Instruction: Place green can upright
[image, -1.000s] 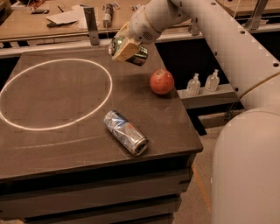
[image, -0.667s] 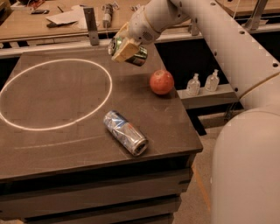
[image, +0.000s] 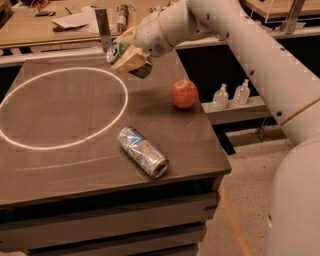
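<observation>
The green can is held in my gripper above the back of the dark table. It is tilted, with its silver top pointing left and its dark green body showing below the pale fingers. The fingers hide most of the can's side. The gripper hangs just right of the white circle's far edge, clear of the table top.
A blue and silver can lies on its side near the table's front right. A red apple sits near the right edge. Two small clear bottles stand on a low shelf to the right. A cluttered workbench lies behind.
My gripper has moved a little to the left with the green can in it. The blue and silver can and the apple have not moved.
</observation>
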